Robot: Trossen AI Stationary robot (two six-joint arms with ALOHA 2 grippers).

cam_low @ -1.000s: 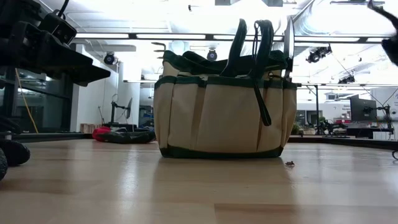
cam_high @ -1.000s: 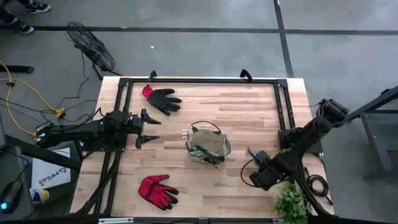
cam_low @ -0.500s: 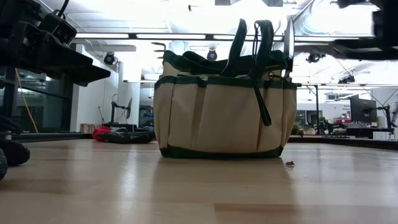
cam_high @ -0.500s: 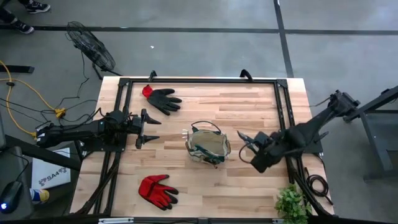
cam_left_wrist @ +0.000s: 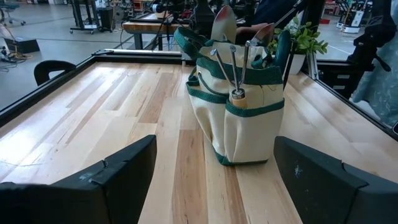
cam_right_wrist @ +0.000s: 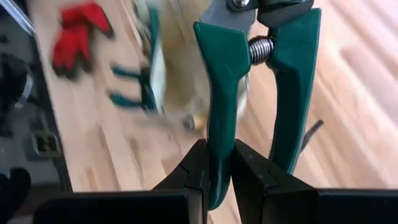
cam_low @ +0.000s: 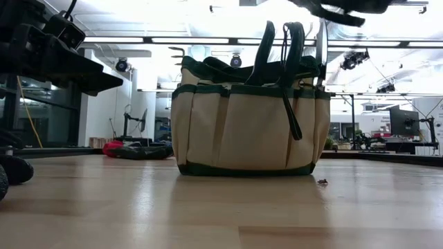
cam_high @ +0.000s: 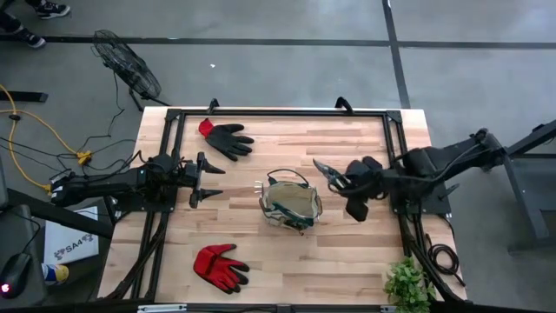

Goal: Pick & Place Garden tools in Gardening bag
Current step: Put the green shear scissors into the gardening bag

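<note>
The olive-tan gardening bag (cam_high: 292,205) stands upright mid-table, with a fork (cam_left_wrist: 234,70) in an outer pocket and a trowel (cam_left_wrist: 224,23) inside. My right gripper (cam_high: 346,181) hovers just right of the bag, shut on green-handled pruners (cam_high: 327,169), whose blades point to the far left, past the bag's far side. My left gripper (cam_high: 205,179) waits open, left of the bag. A black-and-red glove (cam_high: 228,137) lies flat at the far left. A red glove (cam_high: 220,266) lies flat at the near left. My right gripper pinches one of the pruners' two green handles (cam_right_wrist: 217,163) between its two fingers (cam_right_wrist: 190,170), near that handle's free end. The handle runs on ahead along the fingers; the other handle (cam_right_wrist: 292,99) stays free beside it. The pruners are lifted clear of the table, blades forward.
A leafy plant (cam_high: 408,283) sits at the table's near right corner. A black frame rail (cam_high: 278,113) runs around the table top. Bare wood lies near the bag and between it and both gloves.
My right gripper has risen from low over the table near the plant, carrying the pruners toward the far edge and the bag's right side. It has rolled on the way. The pruners still point to the far left.
</note>
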